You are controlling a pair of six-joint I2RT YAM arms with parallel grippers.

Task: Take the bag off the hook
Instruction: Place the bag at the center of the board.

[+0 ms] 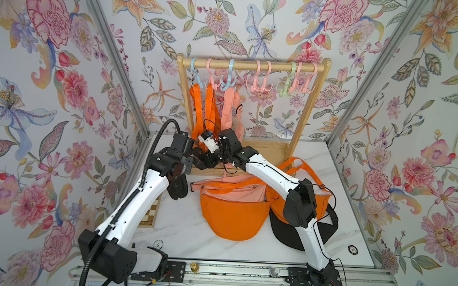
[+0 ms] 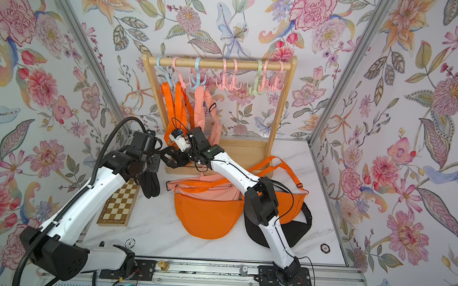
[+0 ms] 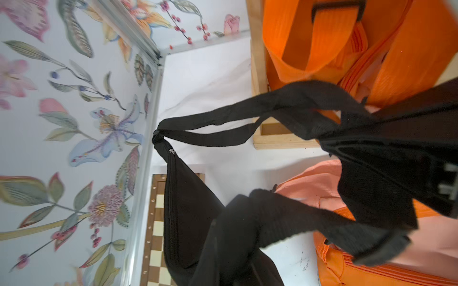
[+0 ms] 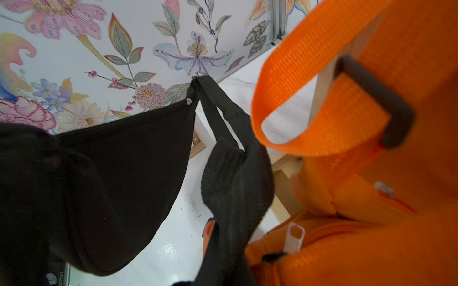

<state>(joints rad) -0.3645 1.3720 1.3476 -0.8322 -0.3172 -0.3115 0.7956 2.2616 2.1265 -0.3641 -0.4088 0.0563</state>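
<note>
A: Biggest things first?
B: Marble table (image 1: pixel 180 227), then the wooden rack (image 1: pixel 309 104) at its far edge, pastel hooks (image 1: pixel 257 75) along the bar. Hanging at the rack's left end: orange straps (image 1: pixel 197 107) and a peach bag (image 1: pixel 228 106).
A: And lying flat?
B: Orange bag (image 1: pixel 232 219) mid-table, a peach one (image 1: pixel 236 195) touching its far side, more orange and black under the right arm. Chessboard (image 2: pixel 119 202) at the left, plainest in a top view.
A: The black bag?
B: Black bag (image 1: pixel 177 185) off every hook, hanging just below the left wrist, near the rack's left foot. Only a dark lump from above. Far clearer in the left wrist view: zipped body, strap (image 3: pixel 223 118) looping from its end. Touching the table or not, impossible to say.
A: Jaws?
B: Left gripper (image 1: pixel 197 162) clenched on the strap, visible in its own wrist view. Right gripper (image 1: pixel 214 159) tip to tip with it, clamped too, the strap (image 4: pixel 235 178) running straight in, per the right wrist view
</note>
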